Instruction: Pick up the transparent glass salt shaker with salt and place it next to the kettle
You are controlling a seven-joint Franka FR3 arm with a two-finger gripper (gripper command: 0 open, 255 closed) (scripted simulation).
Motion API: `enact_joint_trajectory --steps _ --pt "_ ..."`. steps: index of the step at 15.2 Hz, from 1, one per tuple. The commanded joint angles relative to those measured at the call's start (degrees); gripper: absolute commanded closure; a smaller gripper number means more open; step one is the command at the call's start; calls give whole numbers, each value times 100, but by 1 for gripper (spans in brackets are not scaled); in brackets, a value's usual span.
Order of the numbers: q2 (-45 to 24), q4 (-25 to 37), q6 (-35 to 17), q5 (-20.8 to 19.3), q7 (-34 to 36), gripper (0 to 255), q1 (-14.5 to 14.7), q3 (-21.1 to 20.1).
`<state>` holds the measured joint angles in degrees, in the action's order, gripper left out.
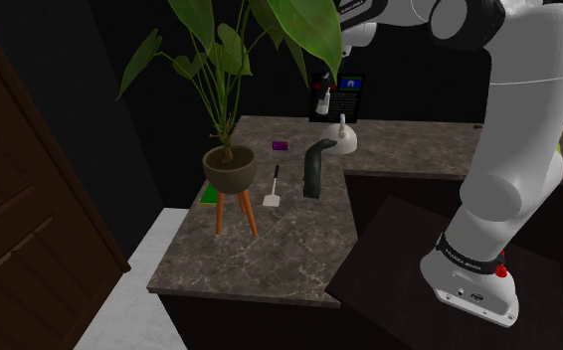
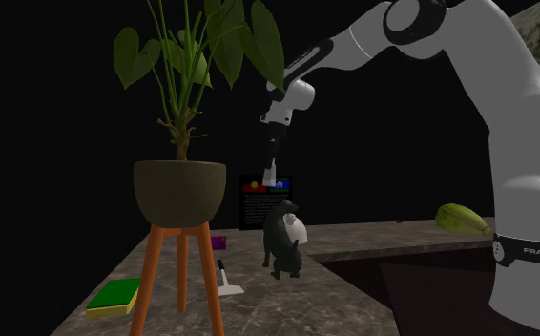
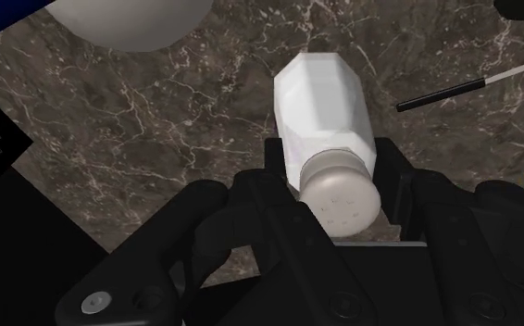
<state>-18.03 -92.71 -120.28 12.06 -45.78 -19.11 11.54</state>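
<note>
Clenched black tool (image 3: 332, 165) clasping white faceted salt shaker (image 3: 320, 97) just under its perforated cap. Raised clear of dark marbled bench (image 3: 158, 130), near white kettle (image 3: 131, 23). Nearer the camera, potted plant (image 1: 228, 167) on orange legs, well apart.

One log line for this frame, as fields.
gripper: shut on salt shaker | salt shaker: held above counter | kettle: close by | placed: no

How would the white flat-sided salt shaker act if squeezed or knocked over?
Clasped by the black gripper, the white flat-sided salt shaker shows no dent, so probably stiff. Its flat sides likely resist rolling. Tall and narrow, it may tip easily.
</note>
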Motion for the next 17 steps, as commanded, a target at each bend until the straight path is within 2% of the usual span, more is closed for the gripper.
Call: enact_joint_trajectory --steps 1,17 --pt "-412 610 232 107 -168 255 -170 26" --pt "-752 -124 -823 294 -395 255 -184 -59"
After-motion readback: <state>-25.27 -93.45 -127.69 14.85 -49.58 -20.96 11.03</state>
